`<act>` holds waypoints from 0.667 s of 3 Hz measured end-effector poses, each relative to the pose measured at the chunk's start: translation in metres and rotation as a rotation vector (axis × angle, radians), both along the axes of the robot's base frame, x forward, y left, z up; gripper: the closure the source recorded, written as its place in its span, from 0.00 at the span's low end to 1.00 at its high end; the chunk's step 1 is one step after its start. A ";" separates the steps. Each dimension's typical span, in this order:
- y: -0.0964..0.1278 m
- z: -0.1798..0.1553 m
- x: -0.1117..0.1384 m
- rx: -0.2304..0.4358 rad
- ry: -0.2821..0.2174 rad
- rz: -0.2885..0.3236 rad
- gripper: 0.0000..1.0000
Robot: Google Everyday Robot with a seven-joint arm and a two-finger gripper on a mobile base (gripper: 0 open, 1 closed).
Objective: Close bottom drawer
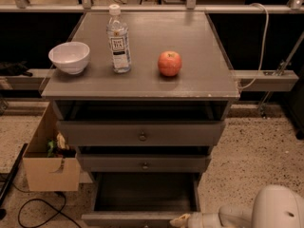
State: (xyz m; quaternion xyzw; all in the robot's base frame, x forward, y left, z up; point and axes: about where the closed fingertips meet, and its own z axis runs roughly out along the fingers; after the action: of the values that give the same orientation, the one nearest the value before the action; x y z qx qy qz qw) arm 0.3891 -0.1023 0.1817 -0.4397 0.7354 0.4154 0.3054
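The bottom drawer [145, 194] of the grey cabinet is pulled far out, and its dark plain interior shows. Its slim front panel [123, 219] lies at the lower edge of the view; its knob is cut off. The middle drawer [144, 163] and the top drawer [141, 134] stick out a little, each with a round knob. My gripper [183, 220] reaches in from the lower right on a white arm [278, 210]. It sits at the right end of the bottom drawer's front panel, touching it or very close.
On the cabinet top [199, 80] stand a white bowl [69, 57], a water bottle [118, 39] and a red apple [169, 63]. An open cardboard box [50, 167] stands on the floor left of the cabinet, with cables [33, 208] beside it.
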 end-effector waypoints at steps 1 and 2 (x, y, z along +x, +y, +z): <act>0.006 0.002 0.003 0.004 -0.004 0.006 0.00; 0.016 0.007 0.032 -0.045 -0.040 0.011 0.00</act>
State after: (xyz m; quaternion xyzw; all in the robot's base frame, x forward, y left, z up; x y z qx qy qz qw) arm 0.4216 -0.0859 0.1885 -0.4590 0.7359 0.3913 0.3077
